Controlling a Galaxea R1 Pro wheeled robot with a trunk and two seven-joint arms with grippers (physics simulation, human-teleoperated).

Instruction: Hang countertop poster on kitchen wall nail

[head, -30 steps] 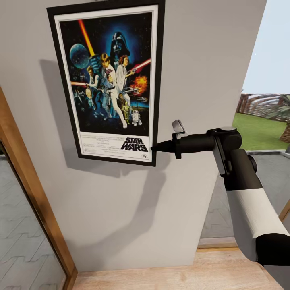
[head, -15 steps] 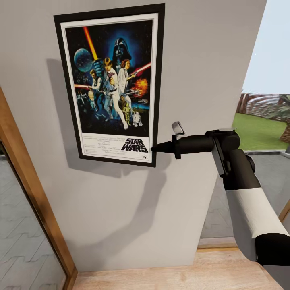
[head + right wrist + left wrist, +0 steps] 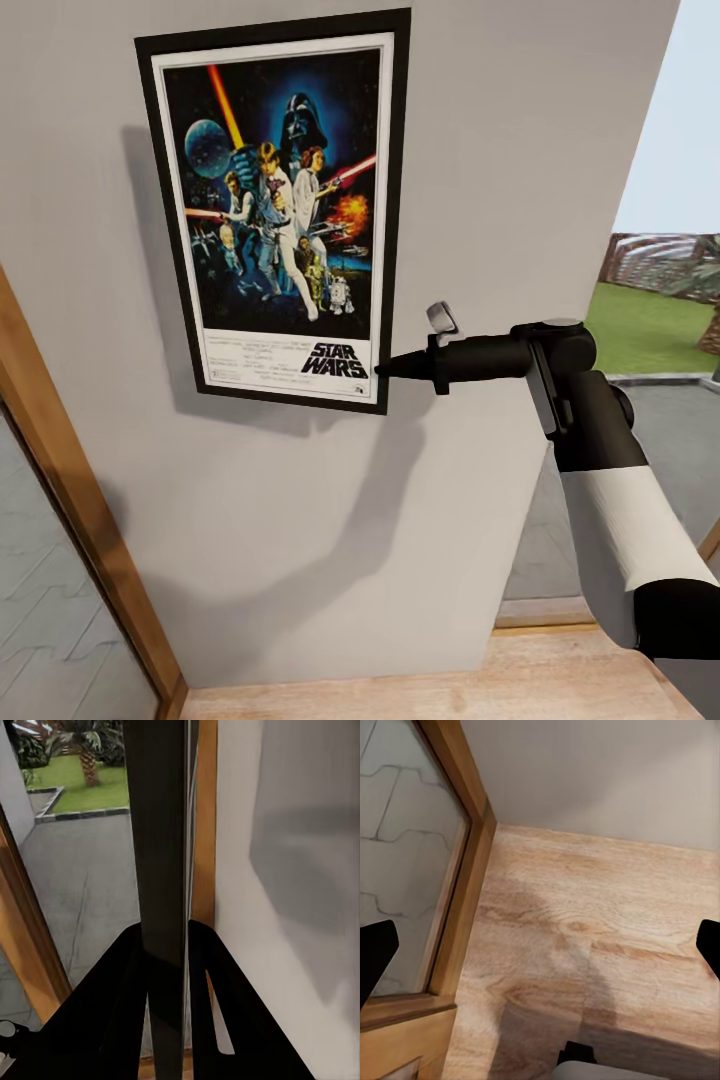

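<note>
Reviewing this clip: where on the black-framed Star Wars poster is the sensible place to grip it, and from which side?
The lower right edge of the black-framed Star Wars poster, approached from its right. It is held up as a thin upright panel clear of the light grey wall, so only its thin edges offer anything to pinch. The right gripper is shut on that corner, its two fingers straddling the frame edge-on.

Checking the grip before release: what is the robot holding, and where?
The right hand pinches the poster by its lower right frame edge; the left hand holds nothing.
</note>
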